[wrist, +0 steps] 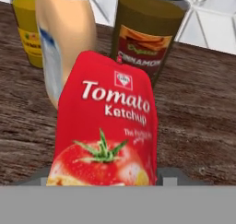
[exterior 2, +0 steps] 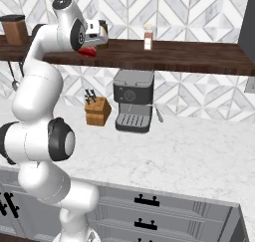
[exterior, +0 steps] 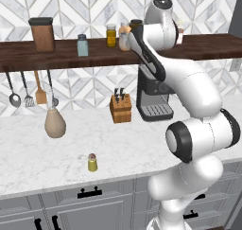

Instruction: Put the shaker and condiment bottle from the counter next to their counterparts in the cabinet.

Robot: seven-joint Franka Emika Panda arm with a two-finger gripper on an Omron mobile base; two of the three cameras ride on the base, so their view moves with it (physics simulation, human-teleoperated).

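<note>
Condiment bottle (wrist: 107,131) between end effector (wrist: 103,177) fingertips on cabinet (wrist: 198,121); grip state unclear.

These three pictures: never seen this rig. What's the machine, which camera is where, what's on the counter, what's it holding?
It is a rendered kitchen with one white robot arm on a drivable base. Two pictures come from cameras on that base, behind the arm to its left and right. The third looks along the gripper from the hand.

The arm reaches up to the dark wooden cabinet shelf. In the hand view a red ketchup condiment bottle sits between the fingers, over the shelf, before a cream bottle and a cinnamon jar.

On the marble counter: a small yellow-green shaker, a knife block, a coffee machine and a tan vase.
</note>
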